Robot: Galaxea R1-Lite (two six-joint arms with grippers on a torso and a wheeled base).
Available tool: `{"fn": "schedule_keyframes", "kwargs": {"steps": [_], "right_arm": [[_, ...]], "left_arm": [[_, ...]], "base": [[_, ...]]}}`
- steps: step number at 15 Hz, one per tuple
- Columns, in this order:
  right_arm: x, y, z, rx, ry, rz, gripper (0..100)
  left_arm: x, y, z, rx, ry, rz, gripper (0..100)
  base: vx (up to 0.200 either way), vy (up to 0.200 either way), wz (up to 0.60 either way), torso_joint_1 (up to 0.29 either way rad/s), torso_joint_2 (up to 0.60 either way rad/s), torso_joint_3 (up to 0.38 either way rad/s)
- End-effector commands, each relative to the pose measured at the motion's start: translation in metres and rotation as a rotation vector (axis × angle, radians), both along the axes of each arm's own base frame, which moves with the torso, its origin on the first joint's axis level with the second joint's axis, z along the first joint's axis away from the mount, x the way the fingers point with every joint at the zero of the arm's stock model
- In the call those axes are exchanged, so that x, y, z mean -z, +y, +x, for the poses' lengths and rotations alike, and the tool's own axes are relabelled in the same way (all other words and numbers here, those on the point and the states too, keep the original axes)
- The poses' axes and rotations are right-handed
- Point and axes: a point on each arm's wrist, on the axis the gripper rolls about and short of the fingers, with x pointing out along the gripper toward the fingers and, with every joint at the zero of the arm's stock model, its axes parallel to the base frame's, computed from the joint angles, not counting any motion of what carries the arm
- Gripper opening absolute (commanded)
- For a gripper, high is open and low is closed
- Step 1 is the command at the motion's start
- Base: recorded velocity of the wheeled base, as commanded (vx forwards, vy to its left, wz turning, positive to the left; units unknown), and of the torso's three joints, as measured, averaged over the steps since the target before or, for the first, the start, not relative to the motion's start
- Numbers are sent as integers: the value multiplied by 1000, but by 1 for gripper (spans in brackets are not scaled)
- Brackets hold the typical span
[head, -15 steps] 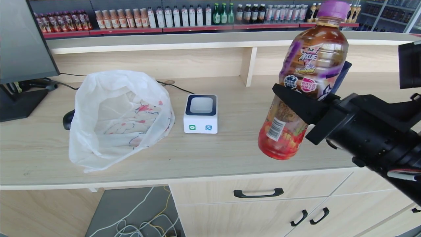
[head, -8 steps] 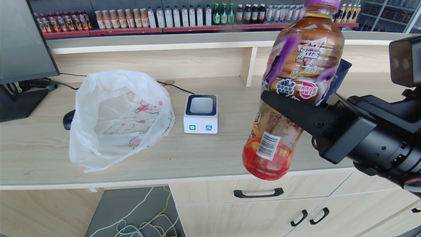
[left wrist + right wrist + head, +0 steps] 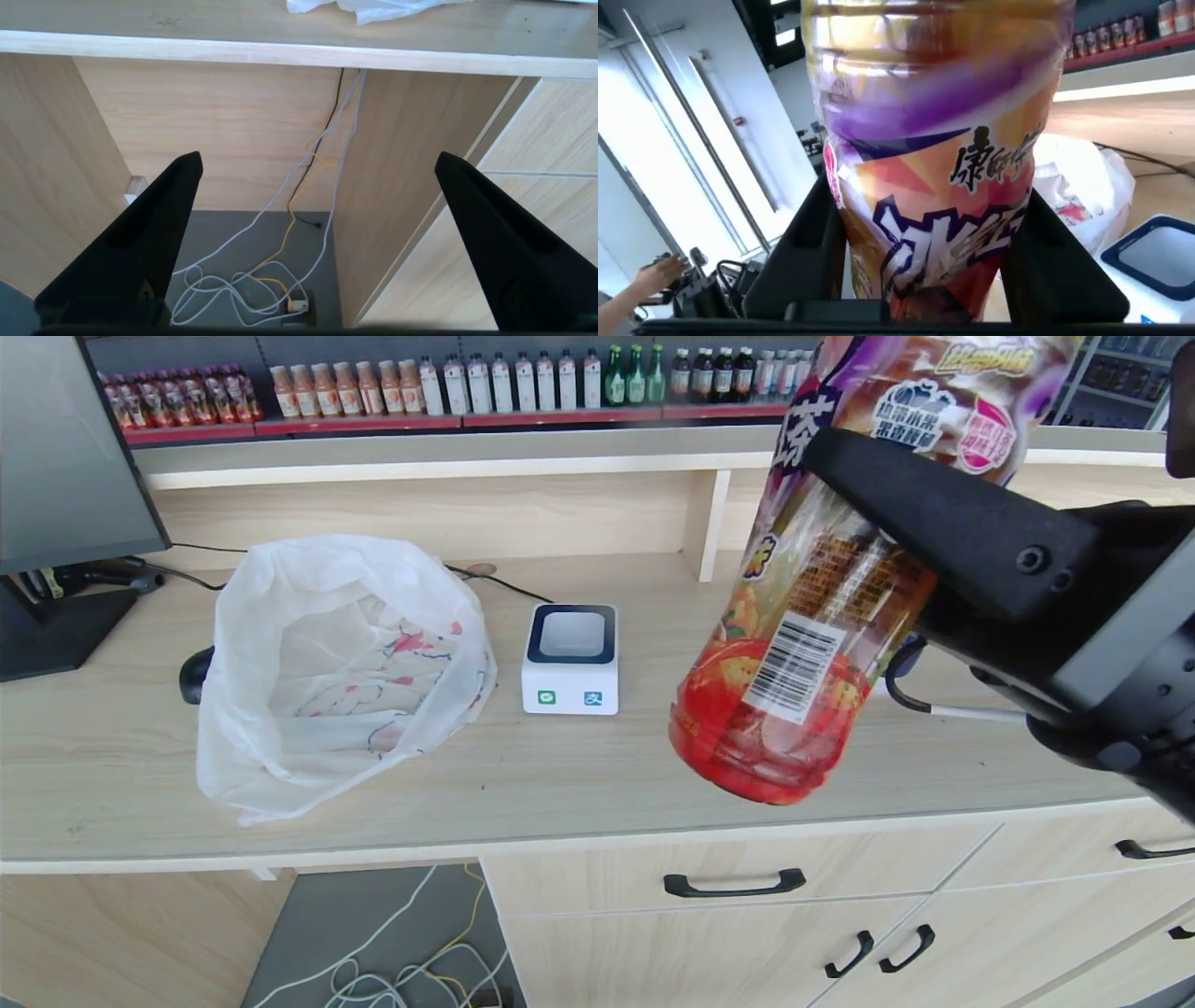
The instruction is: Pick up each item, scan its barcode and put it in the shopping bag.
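My right gripper (image 3: 896, 513) is shut on a tea bottle (image 3: 822, 616) with a purple label and red base, held high above the counter's right half. The bottle is tilted, its base toward the scanner, and its barcode (image 3: 795, 665) faces the head camera. In the right wrist view the bottle (image 3: 943, 168) sits between the black fingers (image 3: 799, 257). The white scanner box (image 3: 570, 658) stands mid-counter, left of the bottle. The open white shopping bag (image 3: 336, 663) lies further left. My left gripper (image 3: 313, 243) hangs open below the counter edge, holding nothing.
A monitor (image 3: 65, 457) on its stand occupies the counter's far left, with a black mouse (image 3: 191, 677) beside the bag. A raised shelf (image 3: 607, 439) with an upright divider (image 3: 707, 523) backs the counter. Drawers (image 3: 738, 887) sit below; cables (image 3: 299, 205) hang under the counter.
My right arm has raised the bottle and brought it toward the camera and leftward, tilting it more so the barcode now faces up and outward. Bag and scanner have not moved.
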Motion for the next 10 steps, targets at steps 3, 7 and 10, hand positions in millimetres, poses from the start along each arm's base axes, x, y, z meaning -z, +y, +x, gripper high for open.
{"fn": "schedule_keyframes", "kwargs": {"steps": [3,7,10], "right_arm": [[1,2,0,-50,9,3,0],[-3,7,-9,-132,-2,38,0],[0,10,-7,-141,-2,43,0]], "left_arm": [[0,0,0,0,0,0,100],[0,0,0,0,0,-1,100],[0,0,0,0,0,0,100]], "base": [[0,0,0,0,0,0],[0,0,0,0,0,0],[0,0,0,0,0,0]]}}
